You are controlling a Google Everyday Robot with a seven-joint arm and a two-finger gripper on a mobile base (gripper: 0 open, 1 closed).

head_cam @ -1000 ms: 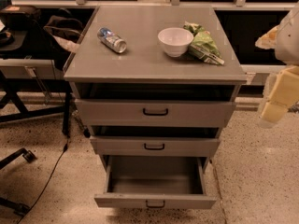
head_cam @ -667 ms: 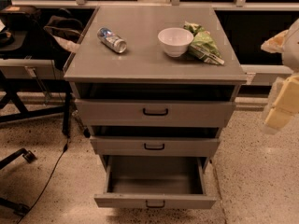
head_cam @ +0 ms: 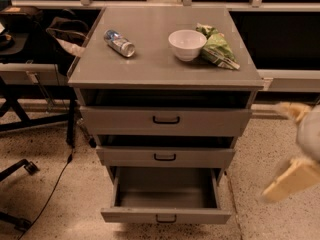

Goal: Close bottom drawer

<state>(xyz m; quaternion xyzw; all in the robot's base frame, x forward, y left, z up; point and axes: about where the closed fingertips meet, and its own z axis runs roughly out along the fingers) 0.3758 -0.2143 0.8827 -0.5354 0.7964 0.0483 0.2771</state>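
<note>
Bottom drawer (head_cam: 165, 215): nearest of the three, lowest on the cabinet, pulled well out, bare grey inside, small black handle (head_cam: 166, 218) at the centre of the front panel.

Gripper (head_cam: 302, 149): off to the right of the cabinet, beside the two lower drawers, above the speckled floor (head_cam: 260, 164), well apart from the drawer front. Smeared by motion; spread wide open. Holding nothing, by the look of it.

Step in hand, as judged: bringing the tool round to the front panel for a push. To do it well:
- Come in front of the panel first, then lower to its height; avoid cutting across the drawer's right corner from the side.
- Meet the panel flat and near the middle, just beside the handle, not on one end, to avoid skewing the drawer on its runners and jamming it.
- Push straight back, level with the floor, slowly, until flush under the middle drawer (head_cam: 165, 156).
- No gripping needed; a plain push with the tool's face ought to serve.
- Keep low: middle drawer and top drawer (head_cam: 165, 120) each stand a little proud, so a high approach risks shoving the wrong front.

Farther back, on the cabinet top (head_cam: 150, 69): a can (head_cam: 119, 42) on its side, a white bowl (head_cam: 187, 44), a green bag (head_cam: 217, 46) touching the bowl. A gentle stop advised, lest the can roll.
</note>
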